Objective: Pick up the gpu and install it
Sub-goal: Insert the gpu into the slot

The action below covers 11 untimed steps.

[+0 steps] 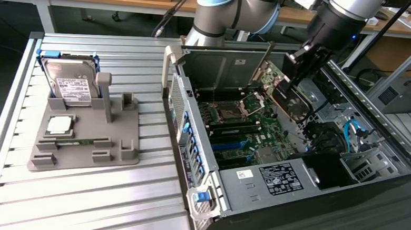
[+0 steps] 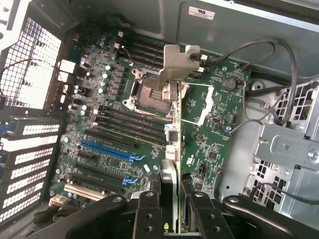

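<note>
Gripper point(image 2: 172, 219) clamped on gpu point(image 2: 173, 114), card held edge-on over motherboard point(image 2: 109, 114), presumably aligning its connector edge with 1 slot.

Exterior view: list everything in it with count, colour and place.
table: one, silver, slatted
computer case: one, black and silver, open, exterior view's right
motherboard: one, green, inside it
gpu: one, green, held above the motherboard
holder: one, grey, exterior view's left
hard drive: one, silver, upright in holder
CPU chip: one, silver, flat on holder
gripper: one, black, shut on gpu
arm: one, silver and light blue, reaching over case
</note>
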Each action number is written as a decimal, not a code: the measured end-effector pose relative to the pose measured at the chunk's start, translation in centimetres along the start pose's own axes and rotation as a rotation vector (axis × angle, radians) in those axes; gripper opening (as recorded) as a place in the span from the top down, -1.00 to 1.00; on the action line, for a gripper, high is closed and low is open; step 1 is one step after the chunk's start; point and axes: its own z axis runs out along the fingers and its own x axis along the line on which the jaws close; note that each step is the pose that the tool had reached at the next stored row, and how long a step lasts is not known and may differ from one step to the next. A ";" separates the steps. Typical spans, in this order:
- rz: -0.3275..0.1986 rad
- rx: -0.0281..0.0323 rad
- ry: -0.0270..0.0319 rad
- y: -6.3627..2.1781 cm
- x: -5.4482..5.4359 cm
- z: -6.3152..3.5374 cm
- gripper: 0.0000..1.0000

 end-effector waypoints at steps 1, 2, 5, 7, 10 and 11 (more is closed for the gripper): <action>-0.006 0.0002 0.0004 0.00 0.0 0.00 0.47; -0.015 0.0007 0.0009 0.00 0.0 0.00 0.47; -0.032 0.0015 0.0019 0.00 0.0 0.00 0.47; -0.042 0.0021 0.0025 0.00 0.0 0.00 0.47; -0.057 0.0028 0.0033 0.00 0.0 0.00 0.47; -0.062 0.0031 0.0036 0.00 0.0 0.00 0.47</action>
